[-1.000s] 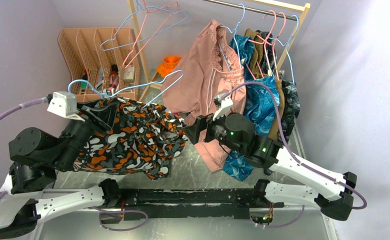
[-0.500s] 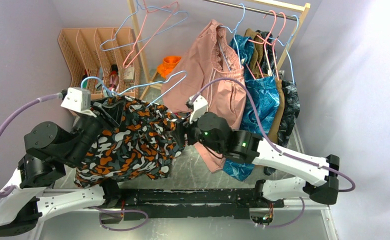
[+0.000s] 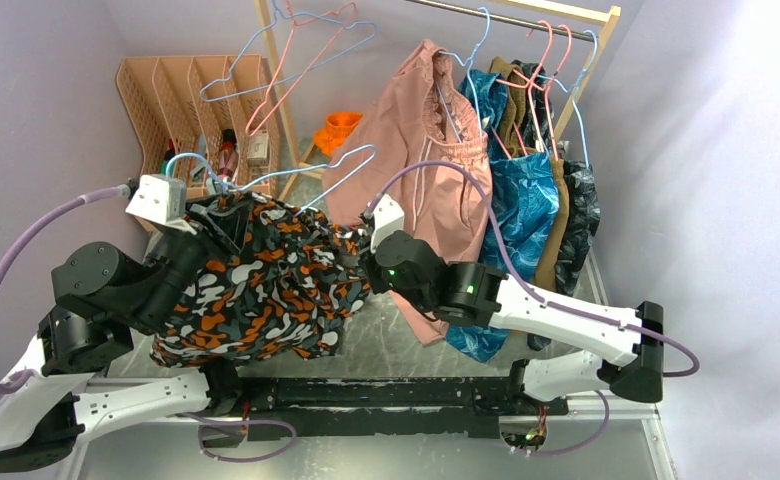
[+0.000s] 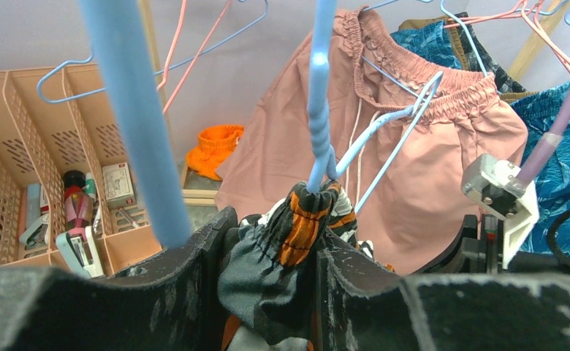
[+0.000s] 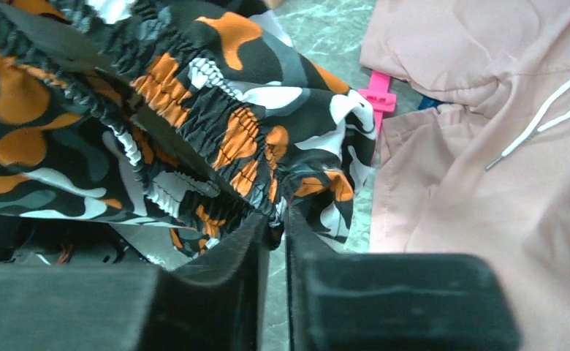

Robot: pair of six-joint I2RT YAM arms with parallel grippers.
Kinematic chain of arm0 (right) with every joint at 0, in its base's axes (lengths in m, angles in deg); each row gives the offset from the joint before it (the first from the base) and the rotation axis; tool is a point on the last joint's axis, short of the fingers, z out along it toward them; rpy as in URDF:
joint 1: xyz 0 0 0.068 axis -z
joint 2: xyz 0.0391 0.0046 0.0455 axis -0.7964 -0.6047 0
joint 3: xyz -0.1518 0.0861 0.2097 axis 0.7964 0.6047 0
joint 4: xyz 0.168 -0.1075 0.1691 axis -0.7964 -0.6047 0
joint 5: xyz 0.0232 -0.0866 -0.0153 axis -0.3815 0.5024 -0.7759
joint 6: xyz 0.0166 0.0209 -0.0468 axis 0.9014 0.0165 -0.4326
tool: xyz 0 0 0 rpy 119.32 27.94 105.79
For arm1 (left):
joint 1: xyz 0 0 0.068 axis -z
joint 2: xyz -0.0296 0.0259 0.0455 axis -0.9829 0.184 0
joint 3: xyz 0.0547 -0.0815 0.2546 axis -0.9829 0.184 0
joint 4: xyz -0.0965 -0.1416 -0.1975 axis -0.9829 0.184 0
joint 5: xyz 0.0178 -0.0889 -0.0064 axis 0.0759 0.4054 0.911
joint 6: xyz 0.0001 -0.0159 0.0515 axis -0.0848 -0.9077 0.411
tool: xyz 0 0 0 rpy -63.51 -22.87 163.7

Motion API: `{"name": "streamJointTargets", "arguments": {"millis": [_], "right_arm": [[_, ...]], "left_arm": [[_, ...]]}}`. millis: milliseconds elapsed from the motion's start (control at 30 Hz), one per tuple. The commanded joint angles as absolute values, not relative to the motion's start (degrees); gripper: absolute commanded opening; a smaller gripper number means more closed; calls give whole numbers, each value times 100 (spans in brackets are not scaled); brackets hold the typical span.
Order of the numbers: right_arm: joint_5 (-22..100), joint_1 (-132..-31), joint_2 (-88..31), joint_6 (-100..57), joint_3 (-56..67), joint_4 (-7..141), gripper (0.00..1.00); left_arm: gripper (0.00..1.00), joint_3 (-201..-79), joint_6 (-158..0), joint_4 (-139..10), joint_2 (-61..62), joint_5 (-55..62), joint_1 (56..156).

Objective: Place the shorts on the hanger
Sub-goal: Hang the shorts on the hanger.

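At shorts [image 3: 266, 290] waistband: right end effector [image 5: 276, 223], open earlier, now pinches fabric; left end effector [image 4: 271, 270] clamps shorts at hanger [image 4: 318, 110].

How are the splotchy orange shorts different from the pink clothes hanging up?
The shorts are blotched orange, black, white and grey; the pink garment is one plain colour. The shorts are pinched by the left gripper and the right gripper; the pink garment hangs from the rail. The shorts are bunched up; the pink garment hangs spread out. Both have a gathered, stretchy waistband.
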State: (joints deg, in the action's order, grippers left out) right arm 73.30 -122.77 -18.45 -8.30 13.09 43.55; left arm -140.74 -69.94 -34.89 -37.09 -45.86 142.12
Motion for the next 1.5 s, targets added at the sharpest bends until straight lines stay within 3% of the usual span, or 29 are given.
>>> {"name": "streamJointTargets", "arguments": {"millis": [0,67,300,467,567,767,1467], "right_arm": [[7775,-12306,-1973,-837,1061,4132,6],[7859,-12302,-1923,-838,1021,4114,0],[7841,-12178,-1633,-806,774,3851,0],[7140,-11424,-1514,-469,824,3635,0],[6394,-10810,-1477,-280,910,3630,0],[6042,-10452,-1682,-224,500,3350,0],[5927,-10308,-1626,-214,-215,2182,0]], "left_arm": [[7,-14171,-7003,-3602,-3716,-4492,14215],[7,-14165,-7047,-3528,-3739,-4472,14215],[7,-13827,-7119,-3250,-4153,-4194,14215],[7,-13360,-6868,-3326,-4792,-3627,14215],[7,-13102,-6577,-3449,-5198,-2651,14215],[7,-13155,-6381,-3032,-5144,-2068,14220],[7,-13130,-6087,-2343,-4296,-3019,14217]]}}
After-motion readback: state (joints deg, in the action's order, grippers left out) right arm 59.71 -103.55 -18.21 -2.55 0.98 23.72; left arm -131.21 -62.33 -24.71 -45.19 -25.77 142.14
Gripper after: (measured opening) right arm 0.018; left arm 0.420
